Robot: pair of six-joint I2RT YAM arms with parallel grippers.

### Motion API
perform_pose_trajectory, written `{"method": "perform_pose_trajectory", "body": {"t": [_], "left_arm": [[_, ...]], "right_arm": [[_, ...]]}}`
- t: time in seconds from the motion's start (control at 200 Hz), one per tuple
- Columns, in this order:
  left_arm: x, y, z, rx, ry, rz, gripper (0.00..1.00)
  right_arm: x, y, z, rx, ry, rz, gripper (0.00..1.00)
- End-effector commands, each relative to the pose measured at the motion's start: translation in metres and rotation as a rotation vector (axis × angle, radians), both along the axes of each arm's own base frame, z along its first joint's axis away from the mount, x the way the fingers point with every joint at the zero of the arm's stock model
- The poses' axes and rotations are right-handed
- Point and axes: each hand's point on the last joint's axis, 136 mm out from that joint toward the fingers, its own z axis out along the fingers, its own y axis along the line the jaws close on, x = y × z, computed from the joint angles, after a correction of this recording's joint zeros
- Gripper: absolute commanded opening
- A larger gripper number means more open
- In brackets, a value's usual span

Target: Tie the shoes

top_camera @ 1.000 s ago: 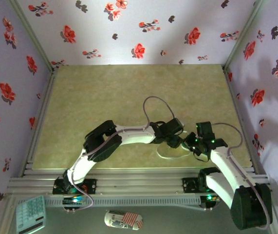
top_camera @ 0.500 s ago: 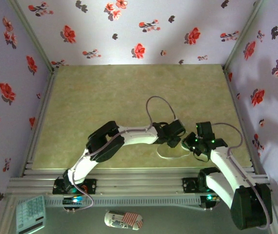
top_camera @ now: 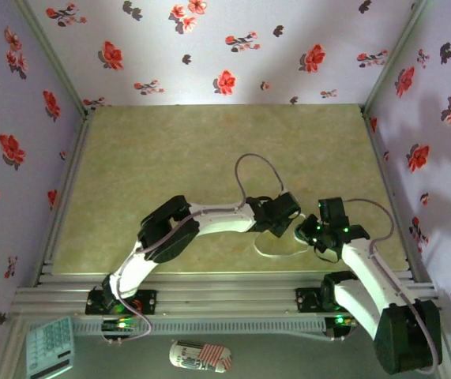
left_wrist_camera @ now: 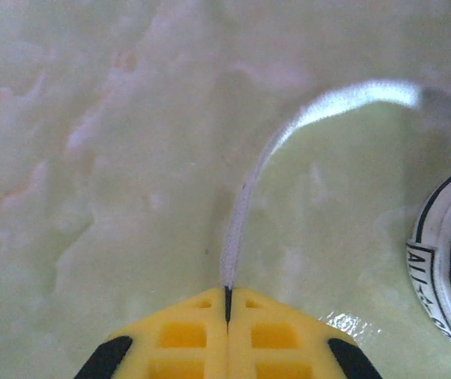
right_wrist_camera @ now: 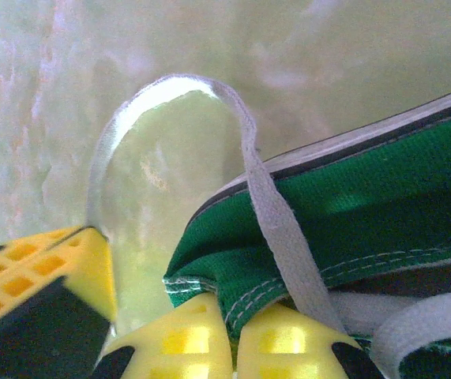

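Shoe (right_wrist_camera: 351, 197): lies just right of left gripper (left_wrist_camera: 227, 296) | left gripper: clamped on lace (left_wrist_camera: 245, 197) | right gripper (right_wrist_camera: 233, 332): nearer, closed, apparently pinching canvas edge

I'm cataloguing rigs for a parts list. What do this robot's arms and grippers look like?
The left arm and right arm have white link shells with black joint housings, and thin grey cables loop alongside. Green lights glow near the right wrist. The left gripper and right gripper have yellow grid-patterned fingers on black mounts.
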Motion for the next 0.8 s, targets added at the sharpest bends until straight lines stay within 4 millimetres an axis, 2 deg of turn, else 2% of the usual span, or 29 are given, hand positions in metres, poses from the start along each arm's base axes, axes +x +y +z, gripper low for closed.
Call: {"method": "perform_pose_trajectory", "body": {"t": [0.0, 0.19, 0.315, 0.5, 0.655, 0.795], "left_arm": [[0.019, 0.01, 0.058, -0.114, -0.029, 0.057, 0.0], [0.048, 0.035, 0.112, -0.266, -0.033, 0.127, 0.0], [0.063, 0.061, 0.13, -0.312, -0.027, 0.177, 0.0], [0.083, 0.116, 0.146, -0.349, -0.034, 0.288, 0.0], [0.09, 0.176, 0.152, -0.372, -0.04, 0.414, 0.0], [0.087, 0.23, 0.156, -0.389, -0.056, 0.519, 0.0]], "right_arm": [[0.003, -0.009, 0.015, -0.079, -0.033, 0.028, 0.0], [0.03, -0.001, 0.064, -0.12, -0.177, 0.146, 0.0], [0.048, 0.017, 0.091, -0.195, -0.235, 0.301, 0.0], [0.079, 0.07, 0.119, -0.31, -0.299, 0.587, 0.0], [0.123, 0.113, 0.139, -0.327, -0.382, 0.709, 0.0], [0.16, 0.161, 0.146, -0.339, -0.432, 0.856, 0.0]]}}
